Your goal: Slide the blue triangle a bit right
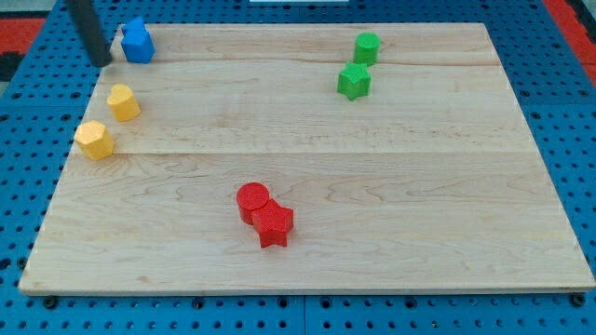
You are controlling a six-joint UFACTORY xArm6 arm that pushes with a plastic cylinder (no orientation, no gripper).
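From my remote station I record a light wooden board lying on a blue pegboard surface, with some red surface showing at the view's top corners. My rod enters from the view's top left, and my tip sits at the board's top left edge, just to the view's left of the blue triangle; a narrow strip of pale surface shows between them, and I cannot tell for certain whether they touch. The rod ends plain, with no jaws, and nothing is held by it. The blue triangle stands in the board's top left corner, close to the top edge. Below it, along the view's left side, are two yellow blocks: the upper yellow block and the lower yellow block, near each other but apart; their exact shapes I cannot make out. At the view's top right, a green cylinder stands just above a green star-like block, the two nearly touching. Near the view's bottom centre, a red cylinder sits against a red star-like block, the two in contact. The yellow, green and red blocks are well apart from my tip.
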